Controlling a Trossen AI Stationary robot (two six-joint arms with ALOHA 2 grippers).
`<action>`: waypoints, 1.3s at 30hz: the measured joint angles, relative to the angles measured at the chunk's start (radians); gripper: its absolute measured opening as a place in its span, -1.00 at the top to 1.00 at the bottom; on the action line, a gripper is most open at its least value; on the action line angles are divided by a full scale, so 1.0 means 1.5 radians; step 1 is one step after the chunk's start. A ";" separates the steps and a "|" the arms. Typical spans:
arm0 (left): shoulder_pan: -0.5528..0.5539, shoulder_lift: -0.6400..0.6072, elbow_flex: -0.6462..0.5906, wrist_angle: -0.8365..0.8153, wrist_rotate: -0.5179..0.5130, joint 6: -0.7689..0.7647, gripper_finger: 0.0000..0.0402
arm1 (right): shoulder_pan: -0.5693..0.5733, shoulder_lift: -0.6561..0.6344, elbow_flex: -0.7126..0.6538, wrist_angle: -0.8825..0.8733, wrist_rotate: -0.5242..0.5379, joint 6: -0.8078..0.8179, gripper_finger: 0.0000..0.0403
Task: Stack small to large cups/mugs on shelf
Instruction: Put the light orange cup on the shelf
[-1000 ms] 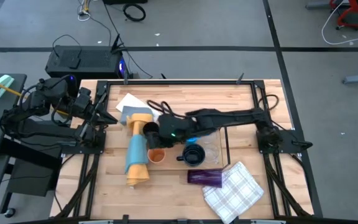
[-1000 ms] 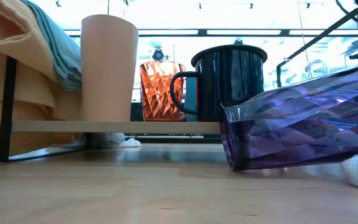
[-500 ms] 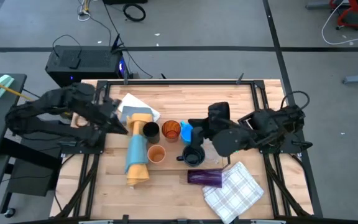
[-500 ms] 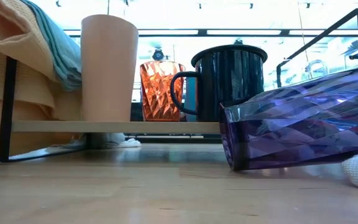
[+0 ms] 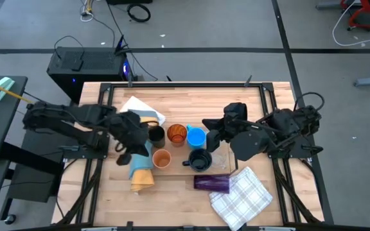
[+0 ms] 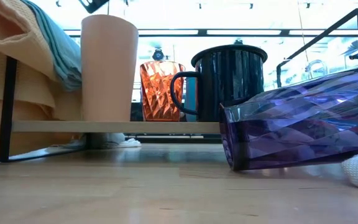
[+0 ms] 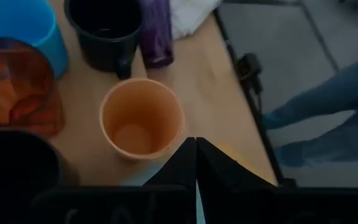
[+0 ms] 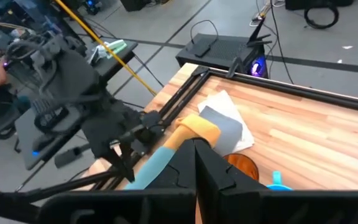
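On the shelf point(image 6: 61, 126) a peach cup point(image 5: 162, 159), an amber cup point(image 5: 176, 135) and a dark handled mug point(image 5: 200, 160) stand upright on their bases. A black cup point(image 5: 156, 135) and a blue cup point(image 5: 196, 136) stand beside them. A purple tumbler point(image 5: 212, 183) lies on its side on the table. My left gripper point(image 7: 196, 149) is shut and hangs above the peach cup point(image 7: 142, 118), slanting down, over the rolled cloth point(image 5: 141, 168). My right gripper point(image 5: 211, 136) is shut and raised to the right of the blue cup.
A checkered cloth point(image 5: 239, 196) lies by the tumbler at the near right. White and grey sheets point(image 5: 137, 110) lie at the far left. A black frame point(image 5: 262, 90) rims the table. A person's legs point(image 7: 328, 99) show beyond the table's edge.
My left gripper has swung from the table's left edge toward the cups and come lower, ending over the rolled cloth next to the black cup. My right gripper has drawn back from over the cups toward the table's right edge and risen, uncovering the amber and blue cups.
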State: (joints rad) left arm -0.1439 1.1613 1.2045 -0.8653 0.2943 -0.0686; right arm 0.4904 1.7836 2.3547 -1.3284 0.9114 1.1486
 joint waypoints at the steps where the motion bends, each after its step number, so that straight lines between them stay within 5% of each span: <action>1: -0.003 0.009 0.000 0.001 -0.009 -0.002 0.95 | 0.000 0.000 0.000 -0.003 0.000 0.000 1.00; 39: -0.034 0.090 -0.001 -0.072 -0.090 0.014 0.95 | 0.007 0.001 0.000 0.001 0.003 0.005 1.00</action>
State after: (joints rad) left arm -0.1944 1.2963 1.2034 -0.9740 0.1600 -0.0472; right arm 0.5007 1.7847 2.3550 -1.3273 0.9166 1.1567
